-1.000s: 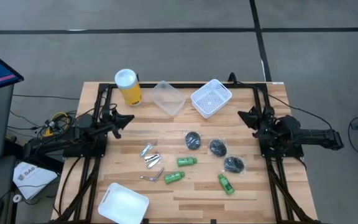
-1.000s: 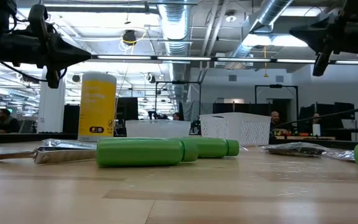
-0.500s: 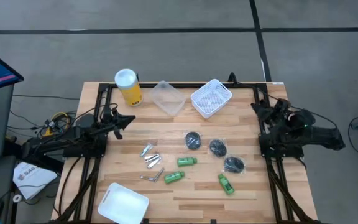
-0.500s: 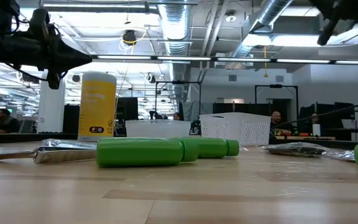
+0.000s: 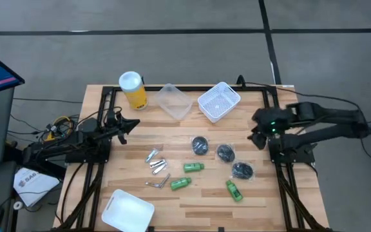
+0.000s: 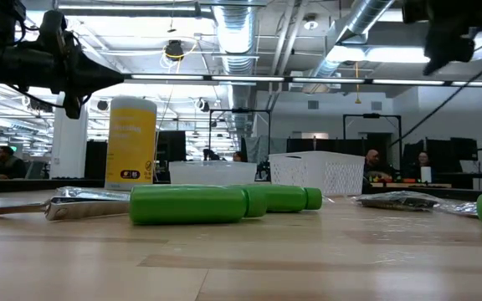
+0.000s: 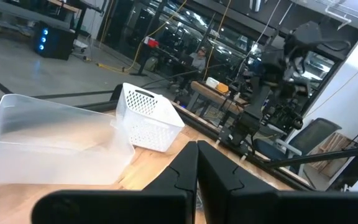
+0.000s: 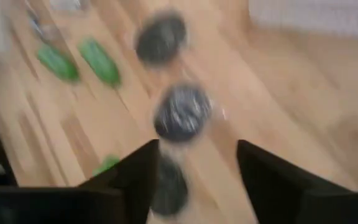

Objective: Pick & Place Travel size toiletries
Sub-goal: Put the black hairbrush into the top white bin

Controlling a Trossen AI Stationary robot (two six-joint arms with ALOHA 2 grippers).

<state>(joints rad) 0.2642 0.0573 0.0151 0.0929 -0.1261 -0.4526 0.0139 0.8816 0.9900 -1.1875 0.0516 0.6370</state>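
Right gripper (image 5: 257, 134) — two dark fingers (image 8: 278, 180) set apart with nothing between them, raised above the table's right edge, facing the row of dark round flat pieces.

Left gripper (image 7: 197, 180) — fingers pressed together, empty; waiting over the table's left edge.

Dark round flat pieces, three, apparently film-wrapped — first (image 5: 200, 145) near the table's middle, second (image 5: 225, 153) just beside it toward the right edge, third (image 5: 241, 171) nearer the front-right corner. Judged light, low-lying and a little slippery; best pinched across the rim from above.

Green plastic mini bottles, three — one (image 5: 194, 167) and another (image 5: 180, 183) lying on their sides in the front-middle, the last (image 5: 234, 191) near the front edge. Judged light, stiff and apt to roll; take across the body, fingers square to its length.

Slim silvery metal tools — a loose cluster left of centre. Probably rigid and thin; grip mid-length, gently.

Wooden slatted table (image 5: 263, 200) — carries all the above.

Clear plastic tub (image 5: 174, 101) and white perforated basket (image 5: 218, 101) — at the back edge, side by side. White shallow tray (image 5: 127, 211) — near the front edge, left of centre. Tall yellow canister with white lid (image 5: 132, 89) — back-left.
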